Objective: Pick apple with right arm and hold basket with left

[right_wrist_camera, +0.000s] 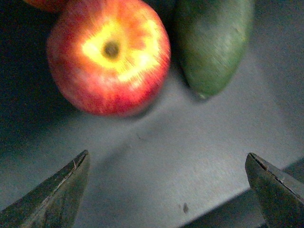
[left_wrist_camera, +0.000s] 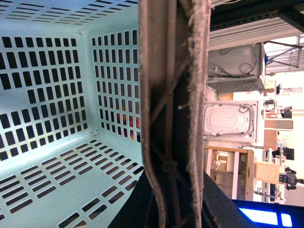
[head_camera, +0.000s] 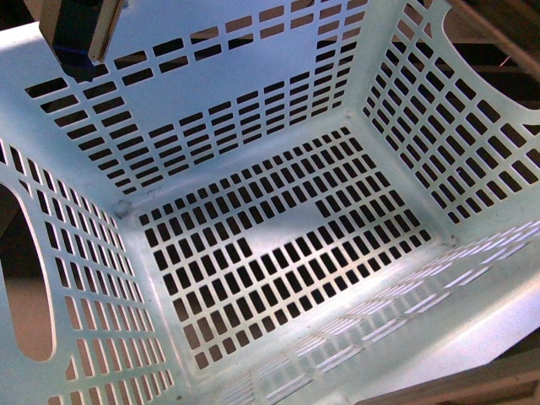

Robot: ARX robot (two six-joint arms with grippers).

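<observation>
Since the apple (right_wrist_camera: 108, 57) is glossy and round (likely slippery), take it across its middle; it lies on the desk (right_wrist_camera: 190, 156) beside a green fruit (right_wrist_camera: 213, 45), before the empty, wide-open right end effector (right_wrist_camera: 164, 190); whether the left end effector (left_wrist_camera: 173, 114) grips the basket (head_camera: 202, 80) is unclear.

We see a pale mint-turquoise basket (head_camera: 278, 228) patterned with rows of small dark rectangular slots, a glossy red apple (right_wrist_camera: 108, 56) with a yellow starburst round its dark centre, a dull green fruit (right_wrist_camera: 213, 45), a grey surface (right_wrist_camera: 180, 156), a grey-brown, lattice-ribbed left gripper finger (left_wrist_camera: 173, 114)
</observation>
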